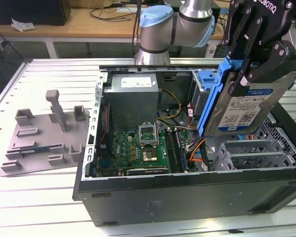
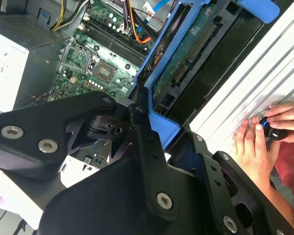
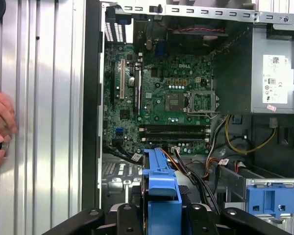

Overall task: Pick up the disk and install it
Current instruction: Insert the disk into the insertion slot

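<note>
Ext. view: gripper [image 1: 250, 69] has its fingers closed on the upper end of the disk [image 1: 241, 106], with no visible gap to the blue carrier. The disk hangs clear of everything, label side to the camera and tilted, over the end of the open PC case [image 1: 187, 190] on the exterior view's right, above the grey drive cage [image 1: 256, 153]. The mainboard [image 1: 138, 148] and PSU [image 1: 133, 94] lie further to the exterior view's left. A grey fixture plate [image 1: 44, 138] sits on the table, right beside the case. 2nd wrist view: the disk's underside [image 2: 196, 54] faces the camera, with the green PCB and connector row exposed. The carrier rail [image 2: 161, 83] runs down between the black fingers [image 2: 147, 147]. A person's hand [image 2: 255, 147] rests on the table beside the case, holding a small dark item. 1st wrist view: the carrier edge [image 3: 161, 196] sits centred between the finger links, above the case interior. The fixed blue bracket [image 3: 272, 198] sits on the cage nearby. Handling (est.): the unit is rigid, dense for its size and shock-sensitive. Its metal faces are prob. slippery, and the plastic carrier may flex a little. Grip across the carrier's side rails or the drive's edges, never the PCB or connector.
</note>
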Robot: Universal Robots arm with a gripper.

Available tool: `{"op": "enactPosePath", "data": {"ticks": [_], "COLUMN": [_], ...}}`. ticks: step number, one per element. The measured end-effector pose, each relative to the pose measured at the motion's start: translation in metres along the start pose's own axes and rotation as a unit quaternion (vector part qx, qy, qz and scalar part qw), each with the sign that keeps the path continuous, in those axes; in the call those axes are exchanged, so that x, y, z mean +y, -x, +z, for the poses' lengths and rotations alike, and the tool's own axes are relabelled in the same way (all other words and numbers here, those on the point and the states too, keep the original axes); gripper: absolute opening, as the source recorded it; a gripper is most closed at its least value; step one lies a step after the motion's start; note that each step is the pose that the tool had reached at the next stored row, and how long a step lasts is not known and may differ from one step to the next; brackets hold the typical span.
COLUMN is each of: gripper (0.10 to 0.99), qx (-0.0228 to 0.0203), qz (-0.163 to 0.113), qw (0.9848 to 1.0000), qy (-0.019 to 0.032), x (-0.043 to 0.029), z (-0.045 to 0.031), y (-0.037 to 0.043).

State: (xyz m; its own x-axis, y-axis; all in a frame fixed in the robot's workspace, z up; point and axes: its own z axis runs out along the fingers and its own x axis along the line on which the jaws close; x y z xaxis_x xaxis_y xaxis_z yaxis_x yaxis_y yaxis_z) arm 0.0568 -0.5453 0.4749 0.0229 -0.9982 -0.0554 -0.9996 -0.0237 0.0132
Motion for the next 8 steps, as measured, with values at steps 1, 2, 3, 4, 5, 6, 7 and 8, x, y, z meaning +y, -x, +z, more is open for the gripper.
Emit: {"op": "enactPosePath", "data": {"ticks": [1,2,3,4,5,6,7,8], "gripper": [0.369,0.369,0.369,0.369,0.369,0.369,0.369,0.369], "qx": [-0.0001,0.0,0.0,-0.0001,-0.0001,-0.0001,-0.0001,0.0], "qz": [0.0,0.0,0.0,0.001,0.002,0.003,0.005,0.007], "qw": [1.0,1.0,1.0,1.0,1.0,1.0,1.0,1.0], "qy": [0.0,0.0,0.0,-0.0001,-0.0001,-0.0002,-0.0003,-0.0004], "x": [-0.0032,-0.0052,-0.007,-0.0095,-0.0113,-0.0126,-0.0138,-0.0166], "z": [0.0001,0.0001,0.0001,0.0002,0.0003,0.0003,0.0004,0.0005], "y": [-0.0002,-0.0004,-0.0007,-0.001,-0.0012,-0.0013,-0.0014,-0.0015]}}
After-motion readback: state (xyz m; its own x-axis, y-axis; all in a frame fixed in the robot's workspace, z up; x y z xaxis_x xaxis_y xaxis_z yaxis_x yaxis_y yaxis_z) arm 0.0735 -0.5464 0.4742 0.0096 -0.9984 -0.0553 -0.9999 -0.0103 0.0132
